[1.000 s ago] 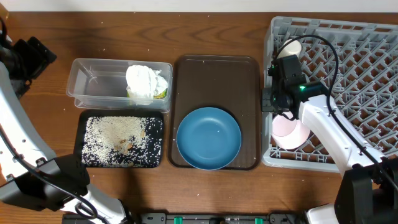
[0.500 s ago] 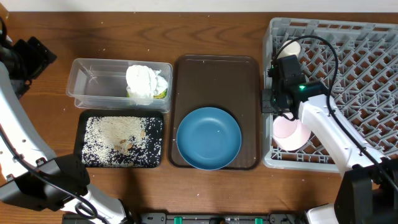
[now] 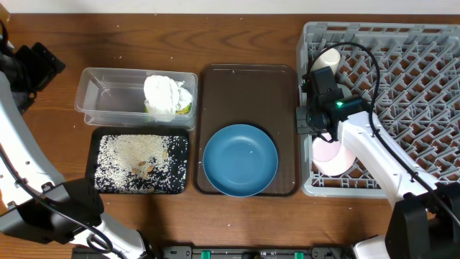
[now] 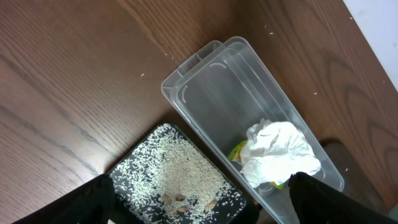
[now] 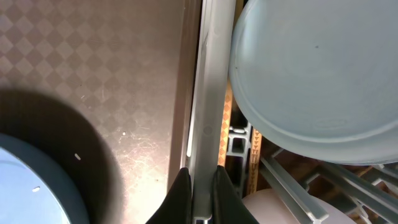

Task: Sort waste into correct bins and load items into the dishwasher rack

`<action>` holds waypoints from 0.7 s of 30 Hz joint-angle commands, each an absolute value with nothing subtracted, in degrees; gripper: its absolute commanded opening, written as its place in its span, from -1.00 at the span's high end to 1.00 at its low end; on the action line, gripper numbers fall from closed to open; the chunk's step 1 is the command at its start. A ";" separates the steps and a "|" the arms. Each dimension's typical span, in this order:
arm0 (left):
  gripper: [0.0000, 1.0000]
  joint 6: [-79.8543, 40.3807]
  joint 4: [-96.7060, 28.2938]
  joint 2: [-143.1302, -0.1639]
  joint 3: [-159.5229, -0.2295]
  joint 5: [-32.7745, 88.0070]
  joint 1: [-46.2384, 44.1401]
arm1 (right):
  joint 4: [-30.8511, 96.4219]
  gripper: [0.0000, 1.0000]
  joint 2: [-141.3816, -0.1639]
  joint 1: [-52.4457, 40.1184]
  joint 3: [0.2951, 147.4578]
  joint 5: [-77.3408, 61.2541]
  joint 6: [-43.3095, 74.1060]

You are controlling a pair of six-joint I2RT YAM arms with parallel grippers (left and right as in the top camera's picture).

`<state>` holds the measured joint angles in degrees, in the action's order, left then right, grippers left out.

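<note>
My right gripper [image 5: 202, 186] is shut on the left wall of the grey dishwasher rack [image 5: 211, 93], also seen in the overhead view [image 3: 305, 124]. The rack [image 3: 410, 72] holds a whitish-pink bowl [image 3: 327, 155], a cream cup [image 3: 329, 57] and a pale blue bowl [image 5: 311, 68]. The blue plate [image 3: 240, 160] lies on the brown serving tray [image 3: 248, 83]. The clear tub [image 3: 108, 101] holds white napkins [image 3: 167, 93] and a yellow-green wrapper [image 3: 185, 109]. The black tray [image 3: 140, 162] holds rice grains. My left gripper [image 4: 199, 214] is open, high above the bins. No chopsticks show.
The brown serving tray lies between the bins and the rack, its right edge close to the rack's left wall. The tub and black tray sit side by side at the left. Bare wooden table [image 3: 72, 36] surrounds them.
The rack has slid left towards the brown tray, with my right gripper shut on its left wall. The left arm has not moved.
</note>
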<state>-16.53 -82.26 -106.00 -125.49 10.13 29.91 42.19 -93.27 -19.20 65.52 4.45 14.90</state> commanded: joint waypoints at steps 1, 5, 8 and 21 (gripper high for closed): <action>-0.84 -16.62 -82.46 -106.41 -125.80 9.80 30.20 | 42.89 0.84 -94.08 -21.67 64.79 -1.93 13.21; -0.84 -16.62 -82.43 -106.41 -125.80 9.80 30.20 | 43.18 0.70 -93.97 -21.10 65.87 1.58 12.93; -0.84 -16.62 -82.46 -106.41 -125.80 9.82 30.20 | 44.80 0.67 -93.54 -20.69 68.99 1.26 12.67; -0.84 -16.62 -82.46 -106.41 -125.80 9.80 30.20 | 55.09 0.17 -92.60 -28.45 80.93 -10.33 12.58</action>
<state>-16.53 -82.26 -106.00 -125.49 10.13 29.91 54.76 -92.84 -25.58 81.06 -5.52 12.91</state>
